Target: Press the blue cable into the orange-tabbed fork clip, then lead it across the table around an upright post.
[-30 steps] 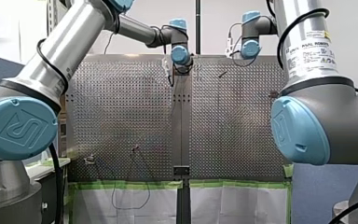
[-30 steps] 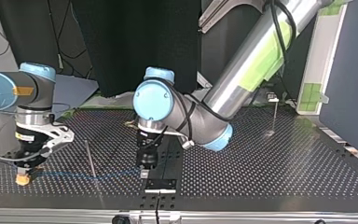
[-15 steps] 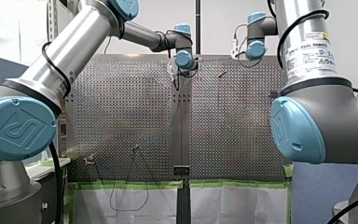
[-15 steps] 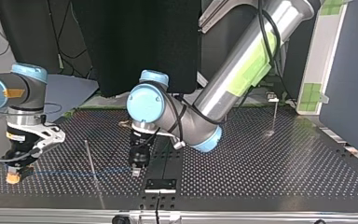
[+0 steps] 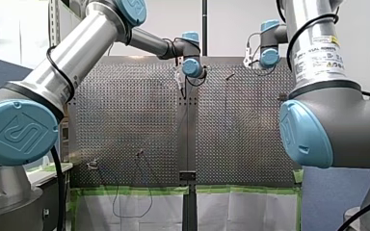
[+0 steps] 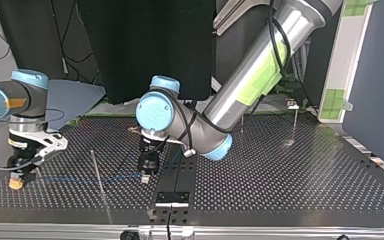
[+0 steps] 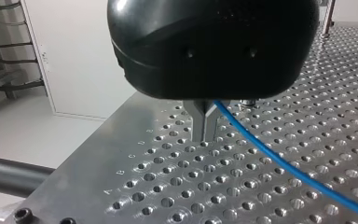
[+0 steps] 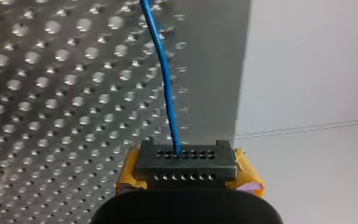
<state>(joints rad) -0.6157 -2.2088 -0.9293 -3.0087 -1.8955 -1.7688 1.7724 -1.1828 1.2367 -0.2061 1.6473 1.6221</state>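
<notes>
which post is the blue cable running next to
The thin post at the top view's left: the cable runs past it. The capped post at the right stands far from the cable.

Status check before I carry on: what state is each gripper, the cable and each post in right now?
left gripper: shut on the blue cable.
right gripper: shut on a dark block that the blue cable runs into, yellow pads showing.
blue cable: strung between both grippers, low over the table.
thin post: upright; cable passes it, which side unclear.
far post: upright, no cable near it.
</notes>
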